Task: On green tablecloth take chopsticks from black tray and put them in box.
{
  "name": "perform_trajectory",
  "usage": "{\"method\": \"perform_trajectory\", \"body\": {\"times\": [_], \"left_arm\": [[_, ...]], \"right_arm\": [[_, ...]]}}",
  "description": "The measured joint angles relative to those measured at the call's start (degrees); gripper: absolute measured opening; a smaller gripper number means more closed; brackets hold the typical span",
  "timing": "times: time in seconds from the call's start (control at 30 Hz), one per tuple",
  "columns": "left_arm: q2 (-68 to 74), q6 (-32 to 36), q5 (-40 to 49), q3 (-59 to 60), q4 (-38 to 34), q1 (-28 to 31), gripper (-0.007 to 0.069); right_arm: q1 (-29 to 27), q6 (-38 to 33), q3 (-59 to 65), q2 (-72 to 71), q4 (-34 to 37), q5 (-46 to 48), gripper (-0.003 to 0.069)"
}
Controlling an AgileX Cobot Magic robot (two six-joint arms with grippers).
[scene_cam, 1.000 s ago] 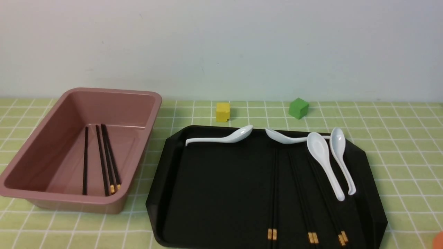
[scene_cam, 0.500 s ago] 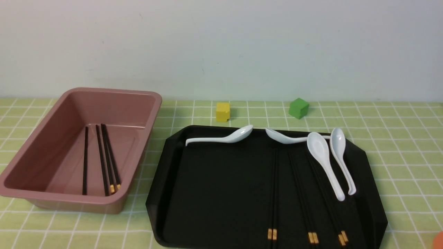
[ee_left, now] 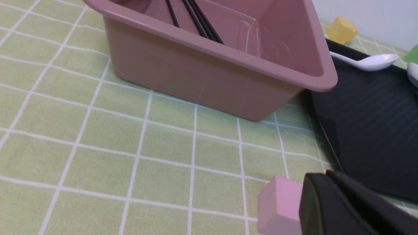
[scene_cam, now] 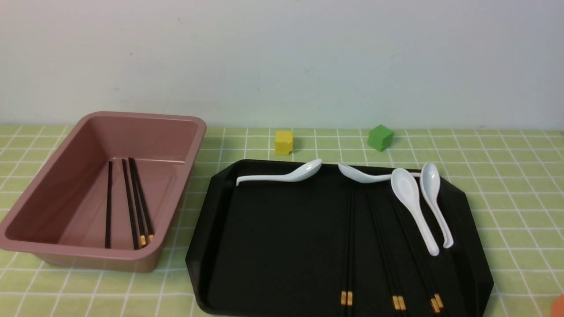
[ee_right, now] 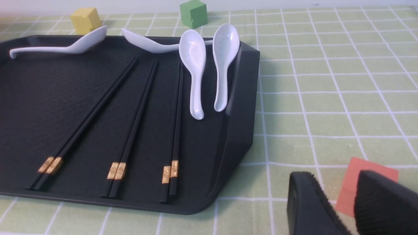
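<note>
A: What do you have on your left?

B: Your left hand (ee_left: 326, 178) is low over the cloth (scene_cam: 506, 176), fingers (ee_left: 329, 209) pressed together, nothing in them. A pink cube (ee_left: 277, 202) sits just beside it. Neither shows in your front view.

A: And the box?

B: The box (scene_cam: 194, 132) stands upright at the left of the tabletop, just beside the tray (scene_cam: 211, 246); I cannot tell whether they touch. Lying in it you have what look like 4 chopsticks (scene_cam: 132, 198), lengthwise, gold bands toward you.

A: What is on the tray?

B: You have 3 more pairs on the right half of the tray, side by side, bands at the near edge. The rightmost pair runs partly under a spoon. There are 4 spoons (scene_cam: 282, 176): 1 along the far edge at the left, 1 along the far edge in the middle, 2 lying handle-toward-you at the right.

A: Beyond the tray?

B: A yellow cube (scene_cam: 283, 142) and, to its right, a green cube (scene_cam: 380, 137) sit on the cloth near the wall, well apart.

A: Your right side?

B: Your right hand (ee_right: 339, 178) is low, off the tray's near right corner. Its fingers (ee_right: 310, 205) stand slightly apart, empty. An orange piece (ee_right: 369, 166) lies on the cloth just behind them.
</note>
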Motion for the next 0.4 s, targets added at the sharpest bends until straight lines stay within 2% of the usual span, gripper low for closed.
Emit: {"method": "perform_trajectory", "body": {"times": [0.4], "left_arm": [[0.0, 0.0, 0.0, 0.0, 0.0, 0.0, 0.0029]], "right_arm": [[0.0, 0.0, 0.0, 0.0, 0.0, 0.0, 0.0240]]}}
